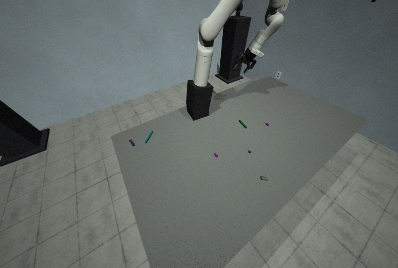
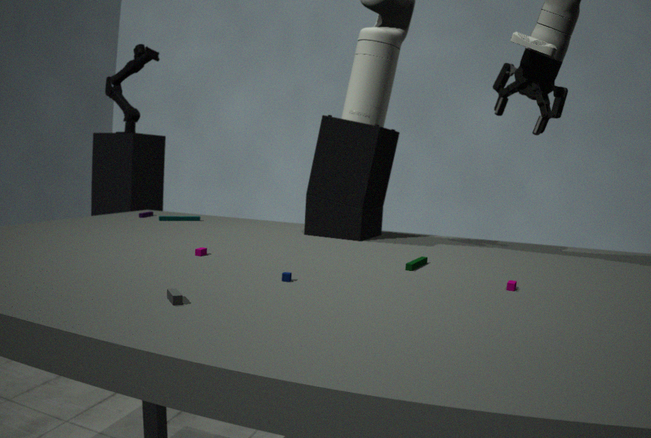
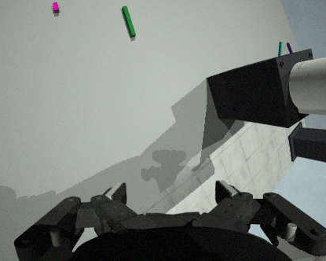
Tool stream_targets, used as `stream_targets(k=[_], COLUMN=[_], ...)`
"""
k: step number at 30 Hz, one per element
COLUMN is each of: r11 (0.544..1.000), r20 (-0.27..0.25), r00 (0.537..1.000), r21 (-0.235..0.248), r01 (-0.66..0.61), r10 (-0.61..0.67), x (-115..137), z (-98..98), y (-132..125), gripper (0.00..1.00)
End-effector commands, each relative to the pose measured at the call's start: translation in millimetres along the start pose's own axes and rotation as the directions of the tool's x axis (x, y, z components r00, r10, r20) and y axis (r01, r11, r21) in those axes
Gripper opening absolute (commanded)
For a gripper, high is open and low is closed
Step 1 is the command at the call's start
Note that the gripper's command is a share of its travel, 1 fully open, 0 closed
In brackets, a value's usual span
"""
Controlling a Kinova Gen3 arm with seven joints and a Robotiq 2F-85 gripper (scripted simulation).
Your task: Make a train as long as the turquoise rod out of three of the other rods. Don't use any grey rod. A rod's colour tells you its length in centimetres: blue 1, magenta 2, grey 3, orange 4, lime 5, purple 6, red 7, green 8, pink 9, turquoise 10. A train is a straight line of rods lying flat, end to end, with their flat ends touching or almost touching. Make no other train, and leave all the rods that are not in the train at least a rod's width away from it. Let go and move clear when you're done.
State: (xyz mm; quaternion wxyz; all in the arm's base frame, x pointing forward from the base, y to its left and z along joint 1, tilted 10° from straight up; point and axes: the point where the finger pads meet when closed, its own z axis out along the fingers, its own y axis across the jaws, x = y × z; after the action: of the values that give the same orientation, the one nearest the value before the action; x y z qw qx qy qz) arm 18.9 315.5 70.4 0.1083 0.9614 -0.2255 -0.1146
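My gripper [image 1: 240, 69] [image 2: 519, 121] [image 3: 170, 192] is open and empty, high above the table's back. A turquoise rod [image 1: 148, 137] [image 2: 179, 218] [image 3: 280, 49] and a purple rod [image 1: 132, 142] [image 2: 146, 214] [image 3: 290, 48] lie apart at the far left. A green rod [image 1: 242, 124] [image 2: 415, 264] [image 3: 129, 21] lies right of the arm's base. One magenta rod [image 1: 267, 124] [image 2: 511, 285] [image 3: 56, 7] lies right of it. Another magenta rod [image 1: 216, 155] [image 2: 200, 252] lies mid-table, left of a blue rod [image 1: 249, 151] [image 2: 286, 277]. A grey rod [image 1: 263, 178] [image 2: 175, 296] lies nearer the front. No rods touch.
The arm's black base block [image 1: 199, 100] [image 2: 343, 177] [image 3: 252, 90] stands at the table's back edge. The table [image 1: 187, 189] [image 2: 337, 330] [image 3: 67, 98] has a tiled floor around it. Dark pedestals [image 1: 234, 47] [image 2: 127, 173] stand beyond the table; one bears another arm.
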Motion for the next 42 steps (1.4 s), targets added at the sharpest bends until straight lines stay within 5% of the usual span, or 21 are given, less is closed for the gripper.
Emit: stream_targets(k=[1,7,13,15,22,30,32,42], r11=[1.0,0.995,0.981,0.981,0.956,0.933,0.933,0.913], r20=[0.002,-0.005,-0.029,-0.029,-0.08,-0.149,-0.149,-0.263], r00=[1.0,0.998,0.993,0.993,0.981,0.962,0.962,0.923], r21=[0.014,0.079,0.163,0.163,0.25,0.316,0.316,0.37], r01=[-0.02,-0.06,-0.109,-0.109,-0.151,-0.172,-0.172,-0.172], r10=[0.02,0.061,0.115,0.115,0.176,0.228,0.228,0.281], x=[11.7,55.6,126.0,126.0,221.4,321.2,321.2,451.9], z=[1.5,5.6,11.1,11.1,18.1,25.7,25.7,37.1], y=[-10.5,-47.2,-87.3,-87.3,-116.7,-124.2,-124.2,-102.0], gripper=[1.0,1.0,1.0,1.0,1.0,1.0,1.0,1.0])
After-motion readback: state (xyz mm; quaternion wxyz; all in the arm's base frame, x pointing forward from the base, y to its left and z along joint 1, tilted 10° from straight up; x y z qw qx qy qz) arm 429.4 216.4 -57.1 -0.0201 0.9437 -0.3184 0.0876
